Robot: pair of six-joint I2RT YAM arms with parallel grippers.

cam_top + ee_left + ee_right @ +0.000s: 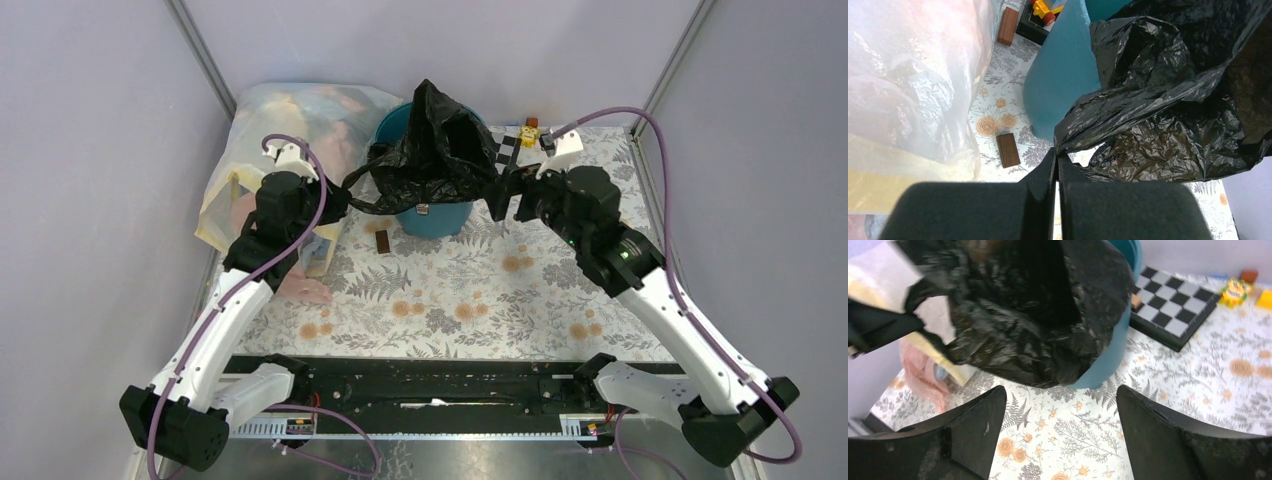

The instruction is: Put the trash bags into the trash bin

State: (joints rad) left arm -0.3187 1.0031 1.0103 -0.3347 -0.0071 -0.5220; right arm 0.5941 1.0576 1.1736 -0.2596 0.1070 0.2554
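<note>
Your left claw point(1056, 162) is pressed together on a fold of the black trash bag point(1168, 100). It pinches the crinkled edge right at its tips, just beside the teal trash bin point(1063, 75). Your right claw point(1060, 410) is spread wide with nothing between its fingers point(973, 430). Only the floral counter point(1198, 370) shows in the gap, and the bag hangs just ahead of it. From the top view, the bag sits over the mouth of the bin at the far middle of the counter. Much of the plastic stands up above the rim in a loose peak, and more spills down the near side of the bin toward its small white label point(424, 209). The bag's mouth gapes open toward your right arm. One stretched corner runs left to your left claw, and another runs right toward your right claw; you cannot tell from above whether that corner touches it. The big translucent bag of clothes point(290, 130) lies against the back-left corner, just beside the bin. A small brown block point(383, 241) lies on the counter near the bin's base. A checkerboard point(1173, 300) lies flat to the right of the bin, with a yellow toy point(1234, 290) past it.
</note>
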